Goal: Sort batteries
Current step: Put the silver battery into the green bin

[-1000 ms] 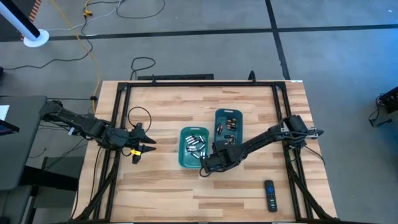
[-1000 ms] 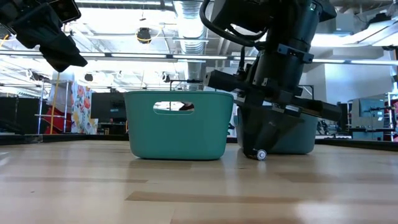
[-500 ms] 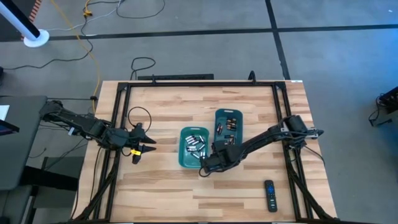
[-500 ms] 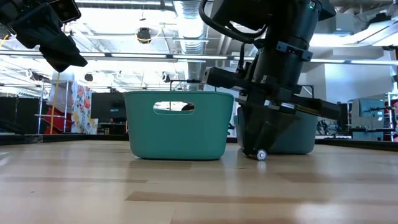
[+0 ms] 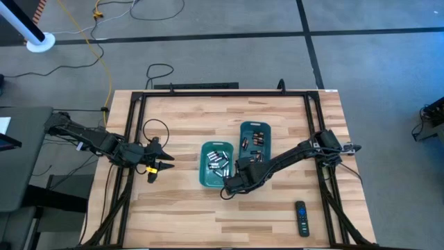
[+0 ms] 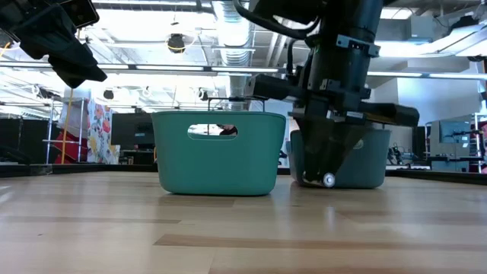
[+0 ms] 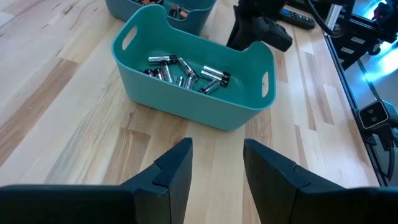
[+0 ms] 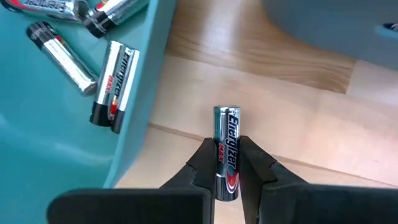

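Right tool (image 8: 227, 163) clamped on silver battery (image 8: 226, 146), apparently just off table

"Energizer MAX" | silver batt (image 8: 227, 152) in R claw (image 8: 227, 163)

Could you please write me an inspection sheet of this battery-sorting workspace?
Surface: wooden table, black frame along its edges.
Job's things: two teal bins side by side; near bin holds silvery batteries; far bin holds dark copper-ended ones. One silver battery is held off the table beside the near bin.
Clutter: remote control near the table's front right corner.
End effectors: right end effector shut on the silver battery; left end effector open, waiting at the table's left.
Cables: black loop on the table; yellow cable on the floor.
Surroundings: grey floor; room behind, no people seen.
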`<action>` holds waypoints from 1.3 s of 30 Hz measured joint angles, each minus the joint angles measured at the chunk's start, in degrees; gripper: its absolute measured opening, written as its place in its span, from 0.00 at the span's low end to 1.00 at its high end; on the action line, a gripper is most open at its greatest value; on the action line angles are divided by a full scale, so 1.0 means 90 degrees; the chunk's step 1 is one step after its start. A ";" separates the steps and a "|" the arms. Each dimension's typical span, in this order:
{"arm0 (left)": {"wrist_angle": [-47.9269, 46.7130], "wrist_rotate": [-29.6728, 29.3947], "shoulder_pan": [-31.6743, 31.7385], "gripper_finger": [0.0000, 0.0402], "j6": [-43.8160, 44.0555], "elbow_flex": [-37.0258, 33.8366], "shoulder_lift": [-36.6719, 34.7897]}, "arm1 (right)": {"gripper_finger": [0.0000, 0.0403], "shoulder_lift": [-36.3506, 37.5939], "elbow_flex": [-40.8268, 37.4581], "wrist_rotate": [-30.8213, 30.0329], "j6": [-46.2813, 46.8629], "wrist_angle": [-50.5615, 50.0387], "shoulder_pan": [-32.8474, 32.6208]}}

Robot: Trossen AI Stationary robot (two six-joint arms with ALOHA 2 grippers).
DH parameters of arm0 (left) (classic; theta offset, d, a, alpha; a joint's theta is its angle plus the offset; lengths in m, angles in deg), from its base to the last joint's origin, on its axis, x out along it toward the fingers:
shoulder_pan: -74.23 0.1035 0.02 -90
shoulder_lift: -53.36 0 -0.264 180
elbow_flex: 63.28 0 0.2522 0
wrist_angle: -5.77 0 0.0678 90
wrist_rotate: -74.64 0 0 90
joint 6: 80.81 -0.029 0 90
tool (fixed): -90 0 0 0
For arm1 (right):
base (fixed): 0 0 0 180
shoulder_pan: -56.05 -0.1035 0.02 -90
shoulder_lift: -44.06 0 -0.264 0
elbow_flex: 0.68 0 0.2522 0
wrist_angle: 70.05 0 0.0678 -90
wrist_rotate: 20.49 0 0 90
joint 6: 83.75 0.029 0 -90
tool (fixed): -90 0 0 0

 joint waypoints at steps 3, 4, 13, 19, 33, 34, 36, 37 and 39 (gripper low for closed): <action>0.0000 0.0000 0.0000 0.34 0.0000 0.0000 -0.0001 | 0.13 0.0006 0.0150 -0.0042 -0.0004 -0.0240 -0.0030; 0.0000 0.0000 0.0000 0.34 0.0000 0.0000 0.0000 | 0.13 0.0011 0.0204 -0.0060 -0.0005 -0.0322 -0.0053; 0.0000 0.0000 0.0000 0.34 0.0000 0.0000 0.0000 | 0.13 0.0026 0.0973 -0.0229 0.0075 -0.1351 -0.0225; 0.0000 0.0000 0.0000 0.34 -0.0002 0.0000 0.0000 | 0.13 0.0031 0.1770 -0.0283 0.0025 -0.2067 -0.0308; 0.0000 0.0000 0.0000 0.34 -0.0055 0.0000 -0.0002 | 0.13 0.0031 0.3119 -0.0692 -0.2712 -0.1296 0.0662; -0.0001 0.0000 0.0000 0.34 -0.0090 0.0000 -0.0002 | 0.13 0.0027 0.3119 -0.0634 -0.2968 -0.1046 0.0781; 0.0000 0.0000 0.0000 0.34 -0.0107 0.0000 0.0000 | 0.13 0.0027 0.3119 -0.0555 -0.3346 -0.0776 0.0996; 0.0000 0.0000 0.0000 0.34 -0.0107 0.0000 -0.0002 | 0.13 0.0027 0.3119 -0.0550 -0.3493 -0.0726 0.1104; 0.0000 0.0000 0.0000 0.34 -0.0114 0.0000 -0.0001 | 0.12 0.0026 0.3119 -0.0407 -0.3672 -0.0734 0.1300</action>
